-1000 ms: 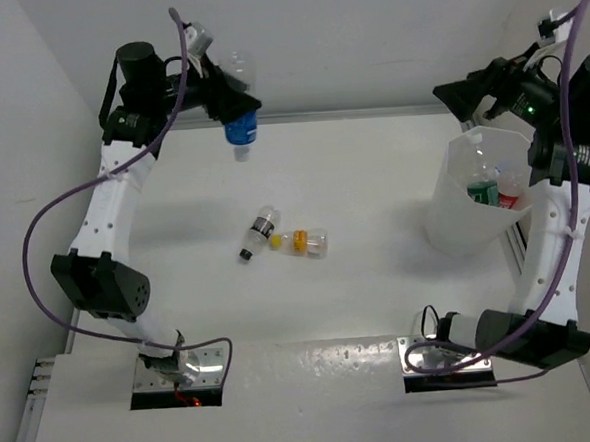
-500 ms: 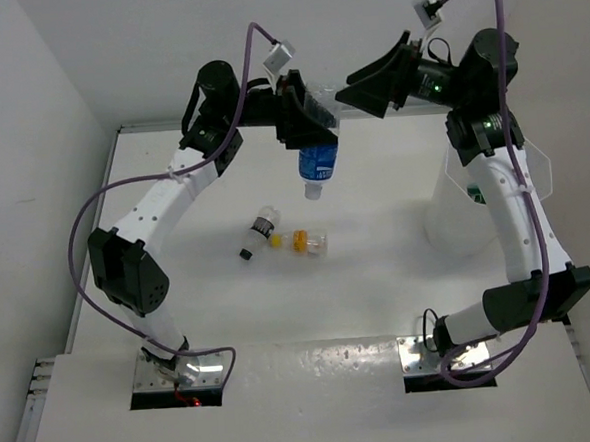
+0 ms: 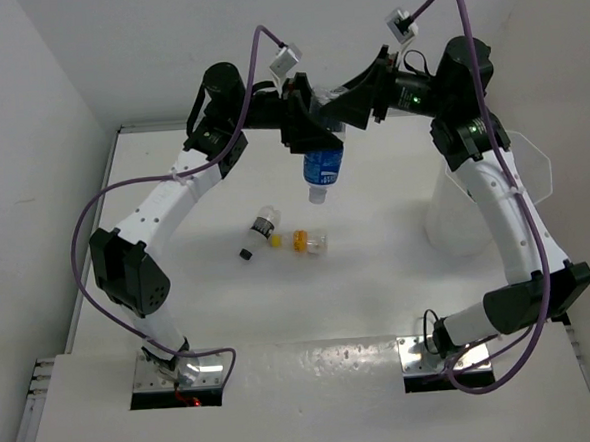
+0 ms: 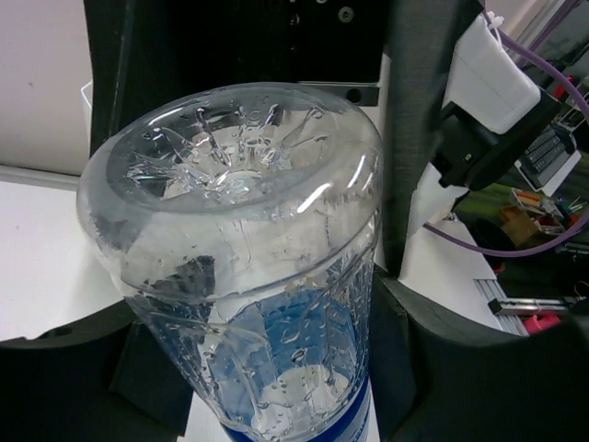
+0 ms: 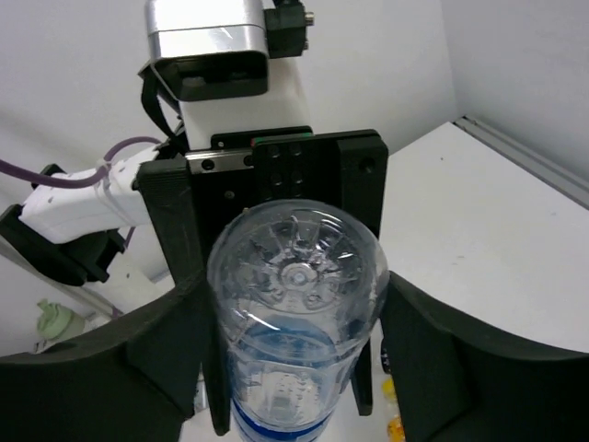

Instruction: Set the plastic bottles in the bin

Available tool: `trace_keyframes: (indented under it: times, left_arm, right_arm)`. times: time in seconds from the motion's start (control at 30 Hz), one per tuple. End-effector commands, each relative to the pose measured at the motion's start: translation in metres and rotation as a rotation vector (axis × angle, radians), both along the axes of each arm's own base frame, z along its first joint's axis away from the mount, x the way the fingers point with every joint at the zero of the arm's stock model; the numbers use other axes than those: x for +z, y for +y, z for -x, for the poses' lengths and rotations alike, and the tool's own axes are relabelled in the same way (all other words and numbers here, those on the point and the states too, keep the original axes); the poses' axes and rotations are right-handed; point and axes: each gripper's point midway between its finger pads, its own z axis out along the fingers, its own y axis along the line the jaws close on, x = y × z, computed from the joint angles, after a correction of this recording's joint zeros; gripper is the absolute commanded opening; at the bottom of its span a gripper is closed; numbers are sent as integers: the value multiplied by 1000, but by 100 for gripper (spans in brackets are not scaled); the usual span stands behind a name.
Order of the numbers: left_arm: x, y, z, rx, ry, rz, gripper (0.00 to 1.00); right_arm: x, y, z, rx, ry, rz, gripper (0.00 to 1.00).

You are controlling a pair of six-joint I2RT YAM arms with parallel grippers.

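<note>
Left of the bin [image 3: 457, 223], the left fingers [image 4: 446, 382] pinch the blue-labelled bottle [image 3: 323, 168] cap-down; right fingers [image 5: 446, 378] flank its base, grip unclear.

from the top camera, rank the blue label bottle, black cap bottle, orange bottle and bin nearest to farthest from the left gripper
1. blue-label bottle, held in the left gripper, at the back.
2. black-cap bottle and orange bottle, lying side by side mid-view: too close to call.
3. bin, at the right side.
</note>
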Motion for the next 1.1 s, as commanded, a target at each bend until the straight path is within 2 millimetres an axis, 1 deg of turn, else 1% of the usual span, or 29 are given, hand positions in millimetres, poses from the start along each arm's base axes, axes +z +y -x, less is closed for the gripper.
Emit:
trace_keyframes:
  times: [0.0, 0.1, 0.13, 0.2, 0.23, 0.3, 0.33, 0.37, 0.4, 0.43, 0.47, 0.5, 0.53, 0.57, 0.6, 0.63, 0.67, 0.7, 0.73, 0.77, 0.8, 0.83, 0.87, 0.9, 0.93, 0.97, 1.0, 1.03, 1.07]
  left_arm:
    - [26, 3, 10, -1, -90, 47, 42]
    - [25, 3, 9, -1, -82, 42, 46]
    - [20, 2, 6, 12, -74, 30, 57]
    - [17, 6, 2, 37, -65, 14, 80]
    - [6, 12, -10, 78, -47, -21, 100]
    - [-5, 24, -25, 143, -47, -57, 100]
    - [-20, 35, -32, 187, -55, -112, 100]
    - [-36, 53, -57, 288, -40, -158, 100]
    - [-46, 65, -69, 345, -41, -202, 100]
    - [-74, 82, -74, 387, -45, -313, 100]
    - [-96, 101, -102, 535, -61, -431, 100]
    - [-115, 113, -110, 614, -73, -539, 100]
    - [-139, 127, -112, 661, -97, -663, 100]
    - [-174, 139, -115, 726, -92, -797, 100]
    - [-187, 145, -113, 745, -95, -849, 100]
    - [-204, 148, -110, 749, -77, -896, 100]
    - [-228, 157, -100, 742, -57, -969, 100]
    - [-240, 155, -93, 730, -39, -995, 100]
    - [-250, 158, -90, 735, -18, -1020, 100]
    - [-262, 159, -88, 750, 14, -1056, 100]
    - [-274, 158, -83, 745, 42, -1089, 100]
    - [-293, 157, -79, 739, 101, -1136, 100]
    - [-296, 158, -83, 744, 107, -1157, 100]
    - [-303, 153, -81, 721, 116, -1179, 100]
    - [-314, 146, -79, 686, 131, -1196, 100]
    - [-314, 145, -78, 678, 134, -1191, 100]
    - [-314, 139, -77, 654, 144, -1172, 100]
    - [-312, 135, -78, 646, 142, -1153, 100]
    - [-310, 128, -78, 631, 118, -1135, 100]
  right_arm:
    - [-7, 6, 8, 28, -24, 23, 67]
    - [-10, 7, 8, 32, -14, 24, 46]
    - [-8, 6, 9, 33, -21, 24, 31]
    - [1, 1, 7, 18, -35, 15, 16]
    - [7, -7, 4, -3, -42, 9, 9]
    - [25, -24, 2, -44, -76, -7, 7]
    - [31, -50, -12, -121, -76, -13, 5]
    - [34, -59, -11, -121, -75, -10, 3]
    - [55, -72, -11, -150, -118, -15, 2]
    - [62, -101, -21, -227, -111, -19, 2]
    - [61, -132, -29, -287, -94, -13, 2]
    - [77, -144, -26, -318, -129, -16, 2]
    - [77, -176, -32, -406, -126, -8, 2]
    - [77, -204, -31, -472, -117, 5, 2]
    - [77, -230, -30, -548, -147, 41, 2]
    - [72, -242, -25, -586, -156, 82, 2]
    - [57, -277, -24, -685, -143, 138, 2]
    - [45, -287, -20, -723, -97, 156, 2]
    - [35, -301, -17, -769, -158, 248, 2]
    - [18, -323, -12, -840, -87, 266, 1]
    - [12, -330, -8, -868, -79, 291, 1]
    - [-3, -341, -8, -895, -96, 363, 1]
    - [-14, -350, -5, -926, -59, 378, 1]
    - [-16, -352, -2, -943, -61, 388, 1]
    - [-38, -360, -3, -953, -48, 438, 1]
    - [-40, -362, -3, -969, -55, 454, 0]
    - [-52, -367, -5, -971, -45, 467, 0]
    - [-54, -369, -5, -985, -52, 485, 0]
    - [-71, -374, -5, -994, -23, 502, 0]
